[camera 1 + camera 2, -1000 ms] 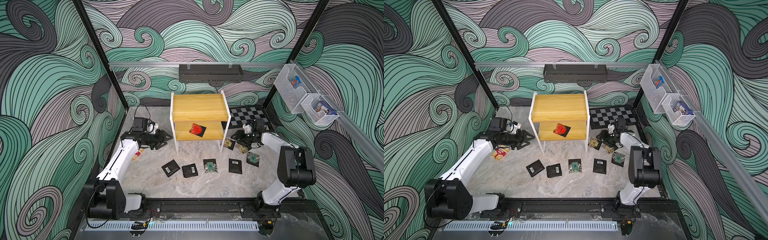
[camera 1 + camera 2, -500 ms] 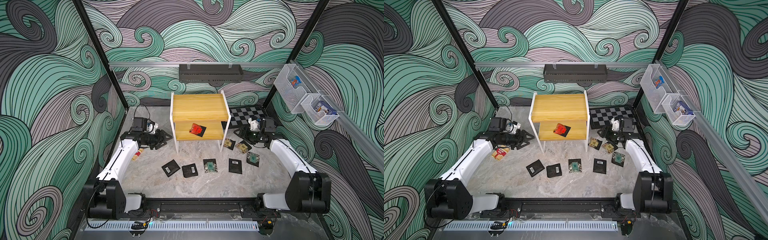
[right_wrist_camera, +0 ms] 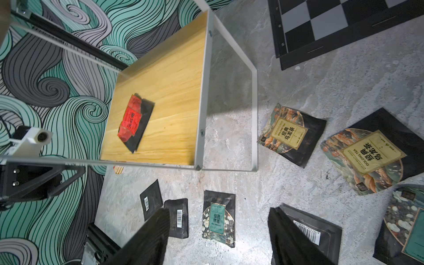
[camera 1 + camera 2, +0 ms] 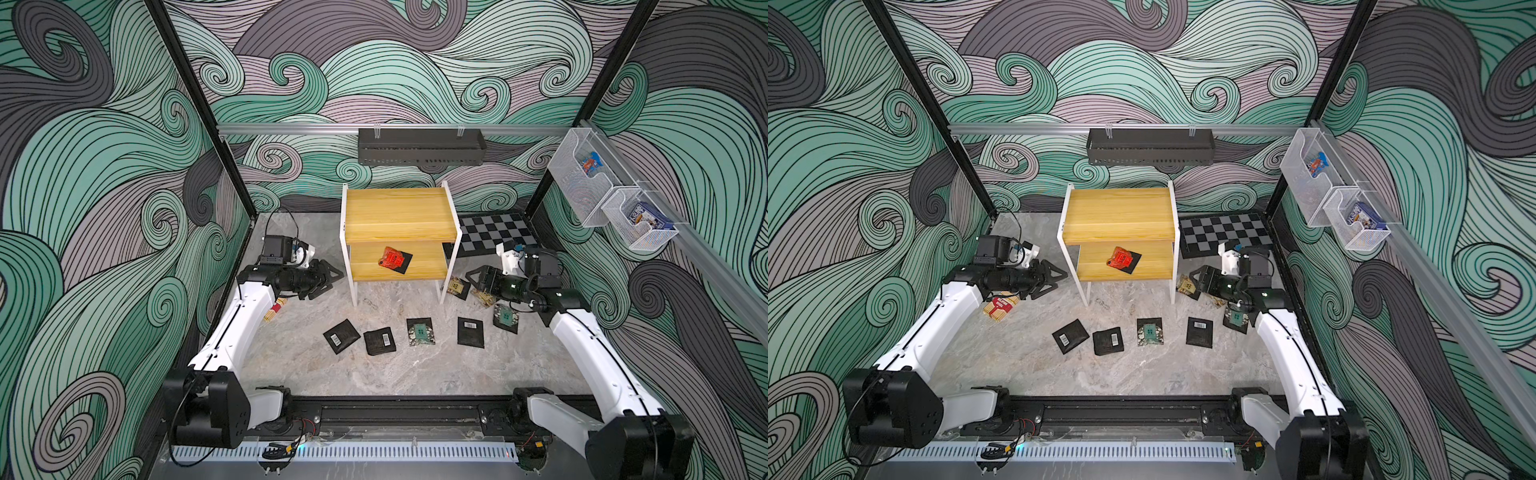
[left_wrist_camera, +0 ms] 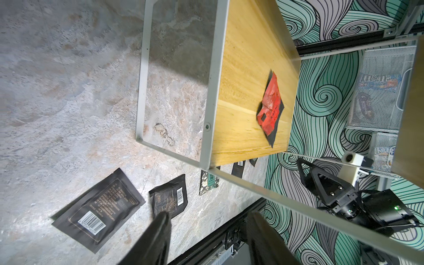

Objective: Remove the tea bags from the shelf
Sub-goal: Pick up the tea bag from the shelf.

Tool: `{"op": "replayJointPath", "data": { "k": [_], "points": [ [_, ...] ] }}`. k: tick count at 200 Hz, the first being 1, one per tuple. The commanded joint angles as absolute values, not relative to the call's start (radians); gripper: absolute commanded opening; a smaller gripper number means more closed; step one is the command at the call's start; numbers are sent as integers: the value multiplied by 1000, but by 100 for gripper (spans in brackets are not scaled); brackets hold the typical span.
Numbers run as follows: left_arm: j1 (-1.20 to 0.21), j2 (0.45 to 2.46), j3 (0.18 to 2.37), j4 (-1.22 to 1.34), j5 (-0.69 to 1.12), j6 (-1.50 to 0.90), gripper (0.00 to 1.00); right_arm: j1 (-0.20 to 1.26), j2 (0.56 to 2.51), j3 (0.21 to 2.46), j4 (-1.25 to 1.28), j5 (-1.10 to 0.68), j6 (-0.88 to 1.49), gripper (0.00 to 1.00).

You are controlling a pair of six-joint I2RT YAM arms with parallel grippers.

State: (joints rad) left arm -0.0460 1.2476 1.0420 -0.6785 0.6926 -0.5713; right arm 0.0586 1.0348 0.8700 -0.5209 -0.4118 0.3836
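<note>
**Right arm swung wide, one bag left on shelf**

Since a second ago the right arm's elbow has swung out toward the side wall. The right gripper [image 4: 471, 278] hovers by the shelf [image 4: 399, 212], jaws apart and empty. The left gripper [image 4: 330, 279] is on the opposite side, jaws apart too (nothing between them). A red tea bag [image 4: 392, 259] lies on the lower board. The other tea bags [image 4: 420, 331] are scattered on the table [image 4: 374, 374].

Even, bright overhead light, soft shadow beneath the shelf [image 4: 399, 212], foreground blur in wrist views
</note>
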Motion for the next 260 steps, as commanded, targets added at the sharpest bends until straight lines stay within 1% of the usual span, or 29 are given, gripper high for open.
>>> {"op": "replayJointPath", "data": {
  "k": [1,20,44,75,107,126,140,154,165,206,260],
  "points": [
    [-42,1202,1027,-715,671,-531,57,109,979,856,-541,-389,326,72],
    [-41,1187,1009,-718,666,-529,57,191,914,845,-533,-361,268,73],
    [-42,1176,991,-711,662,-537,57,331,811,817,-512,-295,176,75],
    [-42,1175,985,-698,663,-547,57,533,698,746,-406,-198,34,84],
    [-42,1177,991,-698,667,-547,57,726,746,738,-323,-63,-160,85],
    [-42,1171,991,-701,670,-548,57,793,814,748,-268,-17,-274,86],
    [-42,1163,984,-705,670,-545,57,802,858,742,-193,-8,-337,87],
    [-42,1156,974,-707,669,-545,57,803,899,725,-107,5,-397,94],
    [-42,1151,963,-705,670,-547,57,802,937,718,-36,16,-443,96],
    [-42,1146,956,-704,673,-547,57,801,1122,761,82,33,-599,96],
    [-42,1144,950,-712,673,-540,57,766,1325,851,181,102,-632,96]
  ]
}}
